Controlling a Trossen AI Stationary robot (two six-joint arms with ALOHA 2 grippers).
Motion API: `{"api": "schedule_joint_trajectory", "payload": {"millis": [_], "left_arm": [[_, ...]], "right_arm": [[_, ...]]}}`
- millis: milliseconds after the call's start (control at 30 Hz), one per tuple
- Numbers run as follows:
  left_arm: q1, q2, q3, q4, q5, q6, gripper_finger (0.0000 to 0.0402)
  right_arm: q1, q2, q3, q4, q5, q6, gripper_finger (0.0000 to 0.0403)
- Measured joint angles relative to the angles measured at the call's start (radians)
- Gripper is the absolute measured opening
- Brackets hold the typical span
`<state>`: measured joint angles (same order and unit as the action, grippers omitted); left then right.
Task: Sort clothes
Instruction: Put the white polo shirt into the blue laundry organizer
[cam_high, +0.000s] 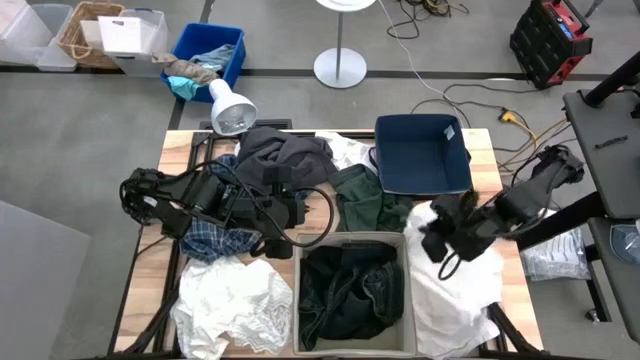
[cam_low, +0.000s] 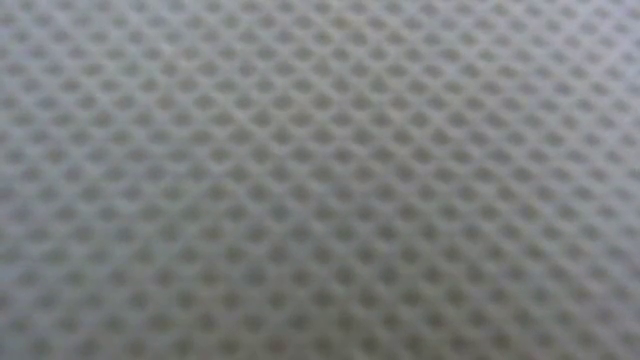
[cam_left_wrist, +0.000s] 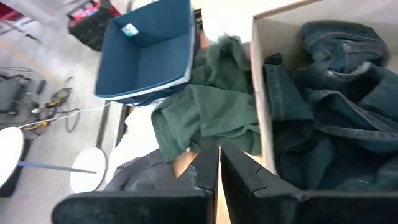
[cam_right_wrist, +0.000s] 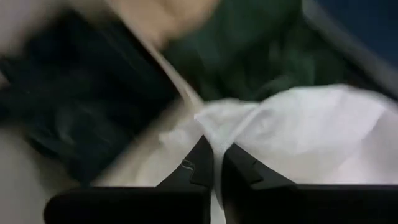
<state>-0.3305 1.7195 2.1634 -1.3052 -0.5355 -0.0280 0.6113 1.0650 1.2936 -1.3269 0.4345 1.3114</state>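
My right gripper (cam_high: 432, 238) is shut on a white garment (cam_high: 455, 290) that lies heaped at the table's right front, and its fingers also show in the right wrist view (cam_right_wrist: 217, 165). My left gripper (cam_high: 296, 212) is shut and empty, over the table between the charcoal grey garment (cam_high: 280, 155) and the grey bin (cam_high: 350, 240); it also shows in the left wrist view (cam_left_wrist: 219, 167). A dark green garment (cam_high: 365, 198) lies between the bins. A blue-and-white plaid shirt (cam_high: 212, 240) lies under the left arm. Another white garment (cam_high: 235, 310) lies at the front left. My right gripper pinches a gathered fold of the white garment (cam_right_wrist: 208, 124) between its two fingers, at the garment's far left part beside the grey bin. The fingers slant down from the table's right side. The cloth rises to a peak at the fingertips; the rest lies on the table.
The grey bin holds a dark garment (cam_high: 345, 295). An empty blue bin (cam_high: 422, 155) stands at the back right. A lamp head (cam_high: 232, 110) hangs over the far edge. A pale mesh cloth (cam_low: 320, 180) fills the whole low view.
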Motion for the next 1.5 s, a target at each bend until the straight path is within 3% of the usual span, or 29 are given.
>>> {"api": "schedule_joint_trajectory", "payload": {"millis": [300, 433, 567, 900, 1033, 1233, 1500], "left_arm": [[0.000, 0.000, 0.000, 0.027, -0.082, 0.000, 0.0000], [0.000, 0.000, 0.000, 0.050, -0.085, 0.000, 0.0000], [0.000, 0.000, 0.018, 0.052, -0.085, 0.000, 0.0000], [0.000, -0.002, 0.097, 0.055, -0.100, 0.036, 0.0000], [0.000, -0.002, 0.115, 0.058, -0.112, 0.051, 0.0000], [0.000, -0.001, 0.122, 0.066, -0.147, 0.067, 0.0000], [0.000, -0.001, 0.121, 0.066, -0.164, 0.071, 0.0000]], "right_arm": [[-0.001, 0.004, 0.253, 0.123, 0.357, -0.289, 0.0009], [-0.003, 0.004, 0.343, 0.291, 0.496, -0.524, 0.0009], [-0.003, 0.005, 0.439, 0.554, 0.559, -0.871, 0.0009], [-0.003, 0.049, 0.604, 1.407, 0.561, -1.836, 0.0008], [-0.003, 0.116, 0.681, 1.673, 0.432, -2.139, 0.0008], [-0.062, 0.250, 0.817, 1.896, 0.331, -2.495, 0.0008], [-0.329, 0.439, 1.014, 1.905, 0.280, -2.707, 0.0008]]}}
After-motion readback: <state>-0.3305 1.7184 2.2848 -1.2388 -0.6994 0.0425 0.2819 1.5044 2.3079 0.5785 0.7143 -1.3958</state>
